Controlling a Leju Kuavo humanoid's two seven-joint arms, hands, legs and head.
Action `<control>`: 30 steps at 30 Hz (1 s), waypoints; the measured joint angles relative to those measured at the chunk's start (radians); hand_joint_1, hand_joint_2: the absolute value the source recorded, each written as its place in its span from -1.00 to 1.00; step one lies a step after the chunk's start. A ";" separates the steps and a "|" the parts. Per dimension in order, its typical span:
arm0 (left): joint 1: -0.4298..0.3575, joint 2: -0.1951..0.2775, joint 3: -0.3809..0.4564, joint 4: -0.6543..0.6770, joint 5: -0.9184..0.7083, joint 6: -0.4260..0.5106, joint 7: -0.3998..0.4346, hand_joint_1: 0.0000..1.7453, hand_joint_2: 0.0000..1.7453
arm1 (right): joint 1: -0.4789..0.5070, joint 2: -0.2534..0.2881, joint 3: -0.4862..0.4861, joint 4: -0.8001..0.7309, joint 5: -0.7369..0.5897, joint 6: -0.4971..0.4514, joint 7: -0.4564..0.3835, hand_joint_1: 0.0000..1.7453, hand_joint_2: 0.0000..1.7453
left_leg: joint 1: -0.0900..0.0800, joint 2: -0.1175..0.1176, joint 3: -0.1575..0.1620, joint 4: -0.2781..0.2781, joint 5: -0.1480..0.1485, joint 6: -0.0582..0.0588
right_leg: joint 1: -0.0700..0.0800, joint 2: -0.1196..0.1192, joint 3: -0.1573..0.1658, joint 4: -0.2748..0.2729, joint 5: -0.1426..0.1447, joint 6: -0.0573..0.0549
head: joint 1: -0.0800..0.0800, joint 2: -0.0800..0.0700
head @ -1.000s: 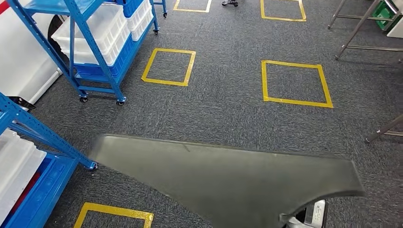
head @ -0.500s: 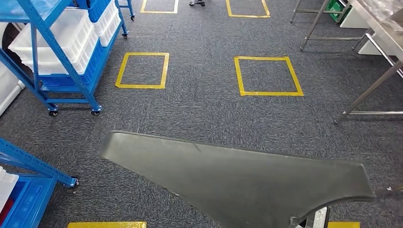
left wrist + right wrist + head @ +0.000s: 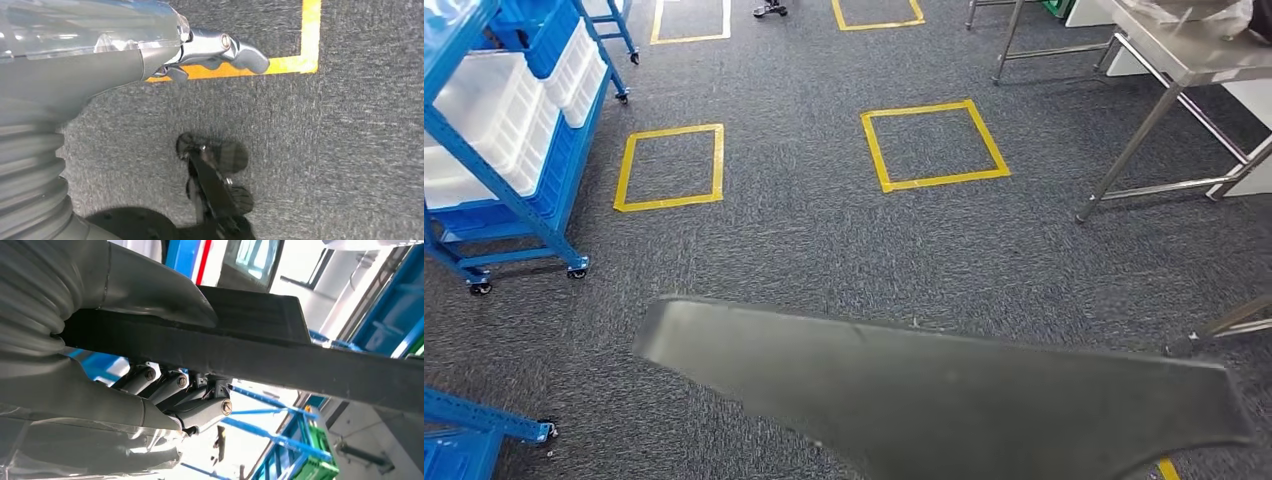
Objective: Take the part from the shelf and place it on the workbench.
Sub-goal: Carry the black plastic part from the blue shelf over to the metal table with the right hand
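At the left of the head view, a blue shelf [image 3: 494, 130] on wheels is seen, stacked with white bins [image 3: 484, 110]. Yellow tape squares [image 3: 669, 167] are stuck on the grey carpet floor [image 3: 824, 240] in the middle of the frame.

The part [image 3: 944, 395], a big dark grey panel shaped like a long wedge, is held out flat across the bottom of the head view, above the floor. It looks stiff and thin, and it is judged to be light but wide and wobbly. It should be held near its thick end, where the weight sits.

The left hand [image 3: 220, 52] is seen hanging over the carpet with nothing in it, and its fingers look loosely curled. The right hand [image 3: 170, 390] is clamped on the part, with the thumb on one face and the fingers on the other.

At the upper right, a steel desk [image 3: 1184, 60] is seen, well apart from the part.
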 joint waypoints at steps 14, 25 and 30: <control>0.003 -0.004 0.033 0.000 0.049 0.022 0.006 -1.00 1.00 | 0.023 -0.007 -0.004 -0.001 -0.001 0.017 0.001 0.84 1.00 | 0.010 -0.018 0.076 -0.228 0.144 0.043 | -0.005 0.021 -0.085 0.161 -0.085 0.052 | 0.003 0.000; -0.004 -0.013 0.066 0.000 0.079 0.022 -0.004 -1.00 1.00 | 0.036 -0.009 -0.004 -0.008 0.004 0.030 0.002 0.84 1.00 | -0.003 0.084 0.096 -0.233 0.127 0.021 | 0.014 -0.043 -0.002 0.014 -0.017 0.022 | 0.003 0.000; -0.005 -0.014 0.075 0.000 0.090 0.019 -0.006 -1.00 1.00 | 0.043 -0.011 -0.004 -0.014 0.008 0.031 0.000 0.84 1.00 | 0.002 0.008 0.018 -0.047 0.022 0.005 | -0.001 0.001 0.014 -0.009 -0.004 0.005 | -0.001 0.000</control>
